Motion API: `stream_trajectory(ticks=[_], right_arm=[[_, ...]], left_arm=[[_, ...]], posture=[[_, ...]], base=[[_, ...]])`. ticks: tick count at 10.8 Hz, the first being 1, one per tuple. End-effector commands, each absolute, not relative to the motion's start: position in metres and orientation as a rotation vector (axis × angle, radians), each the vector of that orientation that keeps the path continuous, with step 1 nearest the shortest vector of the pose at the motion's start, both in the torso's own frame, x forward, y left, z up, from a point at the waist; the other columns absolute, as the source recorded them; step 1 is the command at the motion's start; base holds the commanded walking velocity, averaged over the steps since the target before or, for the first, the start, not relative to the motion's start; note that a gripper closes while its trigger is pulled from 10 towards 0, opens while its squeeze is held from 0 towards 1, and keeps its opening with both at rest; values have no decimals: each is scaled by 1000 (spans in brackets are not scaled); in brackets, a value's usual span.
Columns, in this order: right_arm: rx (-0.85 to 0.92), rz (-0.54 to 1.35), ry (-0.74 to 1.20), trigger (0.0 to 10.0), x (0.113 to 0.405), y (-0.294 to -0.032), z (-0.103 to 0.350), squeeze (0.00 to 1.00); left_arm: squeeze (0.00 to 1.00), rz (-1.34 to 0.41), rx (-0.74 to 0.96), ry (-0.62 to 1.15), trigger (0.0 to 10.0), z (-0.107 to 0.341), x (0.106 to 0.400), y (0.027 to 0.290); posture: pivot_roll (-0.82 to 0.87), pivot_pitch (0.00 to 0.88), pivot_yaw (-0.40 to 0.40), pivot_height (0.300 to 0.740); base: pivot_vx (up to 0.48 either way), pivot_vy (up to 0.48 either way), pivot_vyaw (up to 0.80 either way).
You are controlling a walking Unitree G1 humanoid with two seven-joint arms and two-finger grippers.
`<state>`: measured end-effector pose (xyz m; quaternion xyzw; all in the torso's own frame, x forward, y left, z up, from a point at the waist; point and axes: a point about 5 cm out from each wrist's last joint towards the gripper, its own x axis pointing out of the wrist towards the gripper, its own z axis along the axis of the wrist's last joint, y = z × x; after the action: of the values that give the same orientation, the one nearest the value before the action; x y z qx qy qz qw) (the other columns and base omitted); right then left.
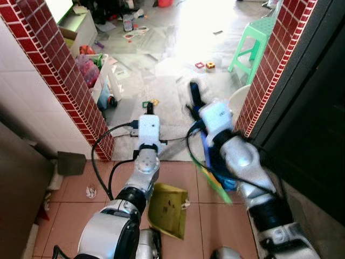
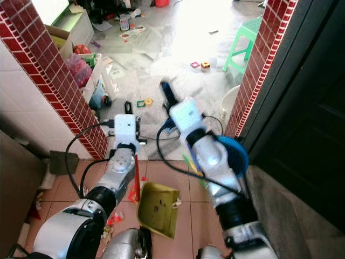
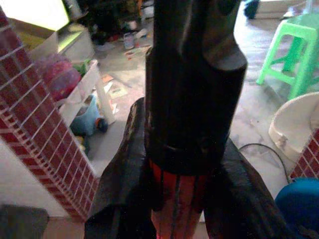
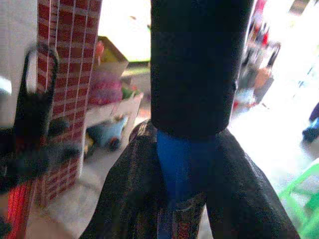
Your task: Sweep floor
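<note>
**Robot stands in brick doorway, broom in one pincer and dustpan in the other**

The right pincer (image 4: 184,199) is pinched on the blue shaft of a broom (image 4: 182,164), its two black fingers (image 4: 129,189) pressed against either side just below the black grip. In the head views the shaft runs steeply down and back from that grip toward the robot's feet, ending in a head (image 2: 233,152) with green and yellow bristles beside the right forearm; its long axis points forward into the room and upward at the handle end. The left pincer (image 3: 174,199) is clamped the same way on the red shaft of a long-handled dustpan (image 2: 158,209), gripping just beneath its black handle top. That red shaft drops nearly straight down from the pincer to the yellow-green pan, which rests on the salmon floor tiles (image 1: 81,183) between the two arms, its mouth turned toward the robot's right. Both tools stand side by side, near each other, in the gap between two red brick pillars (image 1: 64,75). Beyond the threshold lies a pale floor strewn with toys and papers, a green plastic stool (image 1: 253,46) on the right and a white shelf (image 1: 105,81) of toys on the left. Scraps of litter (image 2: 116,218) lie on the tiles by the pan.
</note>
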<state>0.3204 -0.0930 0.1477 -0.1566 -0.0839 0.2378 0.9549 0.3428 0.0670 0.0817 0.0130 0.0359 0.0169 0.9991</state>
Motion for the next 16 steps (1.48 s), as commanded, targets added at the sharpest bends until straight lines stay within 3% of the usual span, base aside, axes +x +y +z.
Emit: stream_trajectory(ticks=[1, 3, 4, 6, 7, 8, 9, 11, 13, 16], right_arm=[[-273, 490, -117, 10000, 320, -90, 144, 0], [25, 482, -51, 10000, 323, -78, 154, 0], [79, 464, -77, 10000, 325, -79, 161, 0], [377, 453, -206, 10000, 332, -90, 202, 0], [369, 466, -237, 10000, 333, -92, 209, 0], [277, 483, -308, 10000, 334, -96, 219, 0], [76, 460, -409, 10000, 335, -102, 231, 0], [-37, 369, -490, 10000, 338, -120, 240, 0], [-98, 294, -487, 10000, 343, -135, 235, 0], [-157, 308, -405, 10000, 333, -136, 206, 0]], left_arm=[[0, 39, 1, 161, 10000, 68, 337, 64], [0, 66, -12, 181, 10000, 64, 336, 68], [0, 69, -20, 182, 10000, 65, 337, 68], [0, 77, -36, 189, 10000, 65, 336, 68], [0, 83, -41, 198, 10000, 63, 336, 69], [0, 82, -52, 201, 10000, 64, 337, 70], [0, 58, -76, 185, 10000, 69, 340, 72], [0, -19, -183, 160, 10000, 75, 345, 79], [0, -23, -189, 139, 10000, 77, 346, 90], [0, -90, -195, 111, 10000, 78, 342, 101]], posture=[[-131, 59, 113, 740], [-132, 58, 110, 740], [-133, 58, 108, 740], [-135, 51, 99, 740], [-137, 49, 97, 740], [-137, 46, 96, 740], [-139, 41, 97, 740], [-133, 36, 95, 740], [-127, 33, 89, 740], [-121, 33, 82, 740]], base=[[0, 0, 0], [0, 0, 0], [0, 0, 0], [0, 0, 0], [0, 0, 0], [0, 0, 0], [0, 0, 0], [0, 0, 0], [0, 0, 0], [0, 0, 0]])
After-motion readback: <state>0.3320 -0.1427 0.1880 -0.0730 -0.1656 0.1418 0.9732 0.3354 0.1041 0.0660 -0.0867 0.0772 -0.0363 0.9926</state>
